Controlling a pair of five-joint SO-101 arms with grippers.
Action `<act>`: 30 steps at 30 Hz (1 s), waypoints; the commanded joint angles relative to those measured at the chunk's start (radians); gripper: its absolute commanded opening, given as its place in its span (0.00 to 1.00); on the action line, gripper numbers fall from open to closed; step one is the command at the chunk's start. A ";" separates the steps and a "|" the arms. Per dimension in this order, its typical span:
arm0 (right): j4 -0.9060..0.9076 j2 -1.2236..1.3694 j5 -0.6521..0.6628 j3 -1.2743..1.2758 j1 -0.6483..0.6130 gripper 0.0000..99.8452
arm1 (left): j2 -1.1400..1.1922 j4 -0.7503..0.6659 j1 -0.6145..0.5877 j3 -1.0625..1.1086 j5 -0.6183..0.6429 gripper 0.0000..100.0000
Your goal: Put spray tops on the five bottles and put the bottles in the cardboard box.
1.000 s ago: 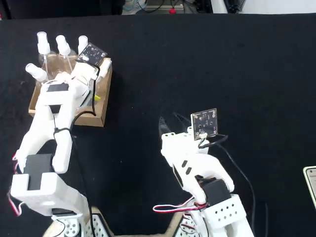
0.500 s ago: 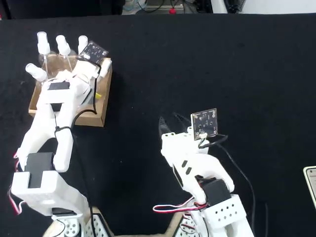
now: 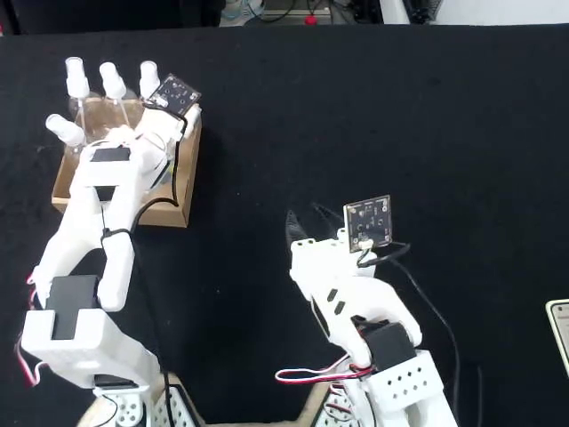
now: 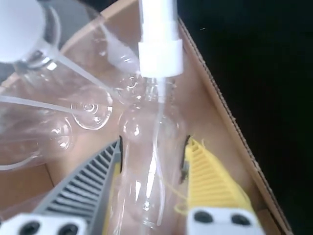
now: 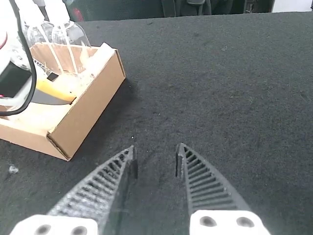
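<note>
The cardboard box (image 3: 167,214) sits on the black counter (image 3: 400,124) at its far left, open at the top. From the high view, 4 white spray tops stand up out of it: a row of 3 bottles (image 3: 113,80) along the far wall and a single bottle (image 3: 64,129) at the left end. The left arm (image 3: 98,213) reaches over the box, its wrist above the right half.

In the left wrist view, the left end effector (image 4: 154,143) is closed on a 5th bottle (image 4: 155,112). Its grey finger (image 4: 90,181) presses 1 side of the clear body and its yellow finger (image 4: 210,181) presses the other. This bottle wears a white spray top (image 4: 160,54), with the thin dip tube visible running down inside it. It is inside the box, just beside the brown side wall (image 4: 215,112). Next to it are the clear bodies of the neighbouring bottles (image 4: 93,105), each with its own dip tube, and 1 round white cap (image 4: 19,27) at the corner of that view. Whether the held bottle's base rests on the box floor cannot be told.

The right end effector (image 5: 154,156) is over bare counter, well apart from the box (image 5: 83,110), fingers spread to a moderate gap and holding nothing. In the high view it (image 3: 307,222) points toward the far edge from mid-counter.

That makes 5 bottles, all capped, and 1 box.
</note>
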 commanded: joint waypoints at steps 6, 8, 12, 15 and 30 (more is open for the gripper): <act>-0.031 -0.018 0.009 -0.008 -0.002 0.13 | -0.120 0.078 0.007 -0.025 0.000 0.10; -0.031 -0.018 0.009 -0.008 -0.002 0.13 | -0.135 0.077 0.004 -0.013 0.000 0.10; -0.031 -0.018 0.009 -0.008 -0.002 0.13 | -0.144 0.075 0.008 0.004 -0.005 0.12; -0.031 -0.018 0.009 -0.008 -0.002 0.13 | -0.143 0.071 0.005 0.007 -0.005 0.20; -0.031 -0.018 0.009 -0.008 -0.002 0.13 | -0.126 0.077 -0.018 -0.015 -0.069 0.25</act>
